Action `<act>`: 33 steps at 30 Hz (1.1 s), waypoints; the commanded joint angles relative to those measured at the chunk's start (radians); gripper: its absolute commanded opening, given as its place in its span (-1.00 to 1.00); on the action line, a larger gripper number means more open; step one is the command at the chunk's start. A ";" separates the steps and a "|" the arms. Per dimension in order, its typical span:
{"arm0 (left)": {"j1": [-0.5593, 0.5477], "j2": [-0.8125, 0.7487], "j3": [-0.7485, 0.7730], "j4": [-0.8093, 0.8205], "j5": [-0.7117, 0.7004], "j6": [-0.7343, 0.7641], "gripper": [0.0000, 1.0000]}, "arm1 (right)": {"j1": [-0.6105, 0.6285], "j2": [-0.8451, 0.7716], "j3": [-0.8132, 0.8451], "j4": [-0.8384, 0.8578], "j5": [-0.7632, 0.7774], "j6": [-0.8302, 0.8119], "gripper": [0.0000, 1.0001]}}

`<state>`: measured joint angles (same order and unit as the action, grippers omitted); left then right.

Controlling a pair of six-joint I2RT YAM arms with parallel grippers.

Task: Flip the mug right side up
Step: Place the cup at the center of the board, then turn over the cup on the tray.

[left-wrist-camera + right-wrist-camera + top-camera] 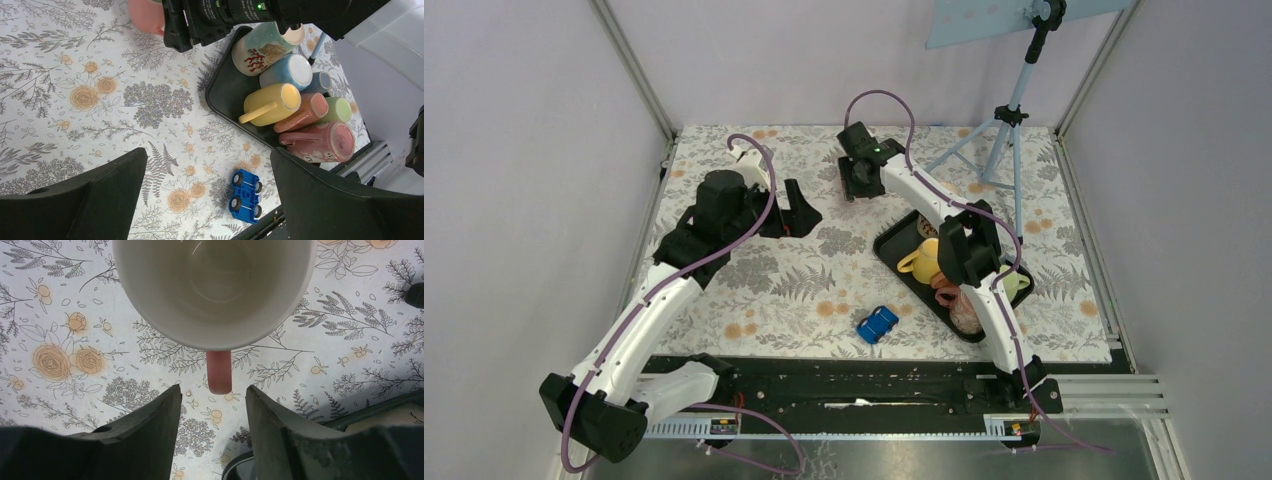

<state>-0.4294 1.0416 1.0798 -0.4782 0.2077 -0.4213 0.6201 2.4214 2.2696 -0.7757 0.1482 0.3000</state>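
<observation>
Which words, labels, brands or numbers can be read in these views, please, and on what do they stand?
No readable text in any view.
The speckled mug in the tray bears a red coral drawing, no lettering.
The dusky pink mug has dark marks, too small to tell.
The blue toy car and the mug with the pink handle show no print.

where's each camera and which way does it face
Top external: above and behind, looking down at the table; both arms show.
Left wrist: down over the tray of mugs and toy car; left tool shows.
Right wrist: straight down into the pink mug; right tool shows.
Shared: top and left wrist both see tray and car.
</observation>
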 commanded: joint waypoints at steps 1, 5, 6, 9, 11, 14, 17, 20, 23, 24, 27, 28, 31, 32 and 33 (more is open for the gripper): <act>0.003 -0.004 0.002 0.044 0.039 0.015 0.97 | 0.014 -0.039 0.022 -0.014 0.024 0.011 0.19; 0.003 -0.004 -0.004 0.065 0.061 0.019 0.97 | 0.018 -0.095 -0.001 -0.025 0.018 0.020 0.34; 0.003 -0.002 -0.008 0.075 0.074 0.020 0.97 | 0.018 -0.117 -0.011 -0.025 0.014 0.022 0.40; -0.001 0.004 -0.024 0.107 0.095 0.020 0.97 | 0.023 -0.187 -0.056 -0.023 -0.001 0.026 0.55; -0.016 0.006 -0.034 0.130 0.095 0.022 0.97 | 0.027 -0.244 -0.091 -0.021 0.001 0.026 0.66; -0.063 0.009 -0.050 0.166 0.069 0.030 0.97 | 0.029 -0.364 -0.187 0.012 -0.008 0.033 0.99; -0.128 0.022 -0.064 0.195 0.017 0.032 0.97 | 0.031 -0.484 -0.299 0.053 -0.009 0.039 1.00; -0.173 0.043 -0.067 0.208 -0.027 0.027 0.97 | 0.031 -0.595 -0.391 0.064 0.005 0.046 1.00; -0.200 0.058 -0.070 0.228 -0.046 0.010 0.97 | 0.032 -0.702 -0.488 0.058 0.048 0.057 0.99; -0.210 0.065 -0.070 0.235 -0.051 0.005 0.97 | 0.031 -0.736 -0.517 0.054 0.057 0.066 1.00; -0.236 0.092 -0.065 0.249 -0.056 0.015 0.97 | 0.032 -0.836 -0.617 0.047 0.063 0.100 1.00; -0.246 0.105 -0.064 0.253 -0.054 0.028 0.97 | 0.031 -0.870 -0.647 0.044 0.072 0.113 1.00; -0.277 0.152 -0.064 0.285 -0.053 0.071 0.97 | 0.031 -0.973 -0.729 0.038 0.103 0.153 1.00; -0.289 0.171 -0.060 0.299 -0.054 0.090 0.97 | 0.031 -1.002 -0.749 0.035 0.114 0.165 1.00; -0.301 0.194 -0.057 0.315 -0.054 0.116 0.97 | 0.031 -1.027 -0.767 0.030 0.131 0.179 1.00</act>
<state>-0.6933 1.1767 1.0191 -0.2661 0.1741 -0.3878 0.6434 1.5066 1.5608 -0.7300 0.2012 0.4084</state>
